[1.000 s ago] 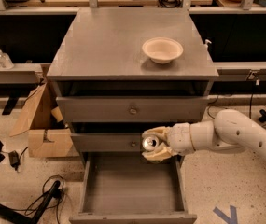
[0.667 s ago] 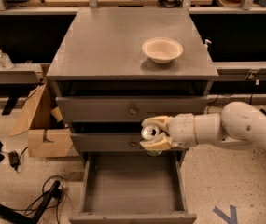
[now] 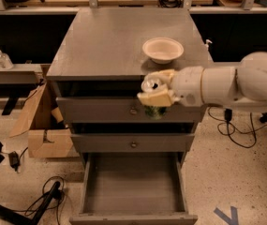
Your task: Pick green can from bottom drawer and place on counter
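Green can (image 3: 154,111) is pinched upright in the end effector (image 3: 155,88), just before the front edge of the tabletop (image 3: 105,41), near the bowl (image 3: 162,49); the bottom drawer (image 3: 133,186) stands open below.

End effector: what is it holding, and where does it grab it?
The end effector holds the can by its upper part, its green bottom sticking out below, in front of the top drawer.

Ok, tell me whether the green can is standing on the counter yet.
No, the gripper holds the green can in the air before the top drawer, off the counter.
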`<state>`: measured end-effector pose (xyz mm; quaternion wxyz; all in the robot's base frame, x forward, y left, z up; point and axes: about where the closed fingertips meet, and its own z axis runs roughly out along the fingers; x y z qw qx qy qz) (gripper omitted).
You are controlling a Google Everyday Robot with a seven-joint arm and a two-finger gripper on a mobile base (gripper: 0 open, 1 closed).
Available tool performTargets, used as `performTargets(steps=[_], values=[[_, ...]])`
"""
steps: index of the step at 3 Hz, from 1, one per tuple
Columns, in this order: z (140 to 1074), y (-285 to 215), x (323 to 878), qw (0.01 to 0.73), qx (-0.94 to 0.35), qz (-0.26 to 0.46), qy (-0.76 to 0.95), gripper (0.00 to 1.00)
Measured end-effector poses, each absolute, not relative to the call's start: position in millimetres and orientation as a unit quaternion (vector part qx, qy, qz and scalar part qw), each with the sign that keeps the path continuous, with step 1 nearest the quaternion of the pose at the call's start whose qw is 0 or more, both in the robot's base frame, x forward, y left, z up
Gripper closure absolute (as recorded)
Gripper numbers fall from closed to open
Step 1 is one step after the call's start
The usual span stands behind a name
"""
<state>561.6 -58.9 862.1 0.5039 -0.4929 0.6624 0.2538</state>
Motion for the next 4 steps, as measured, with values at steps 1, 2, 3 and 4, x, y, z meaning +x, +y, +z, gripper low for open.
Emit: performTargets(steps=[1,2,3,4], values=[[913.3,-66.5,603.0,0.51,-0.463,0.241,0.684,1.0],[982.7,-66.1,662.3,0.54,-0.441,0.225,0.68,1.0],[981.4,-65.5,662.0,0.539,-0.441,0.226,0.681,1.0],[983.7,-38.6,679.7,0.548,-0.435,0.248,0.67,1.0]])
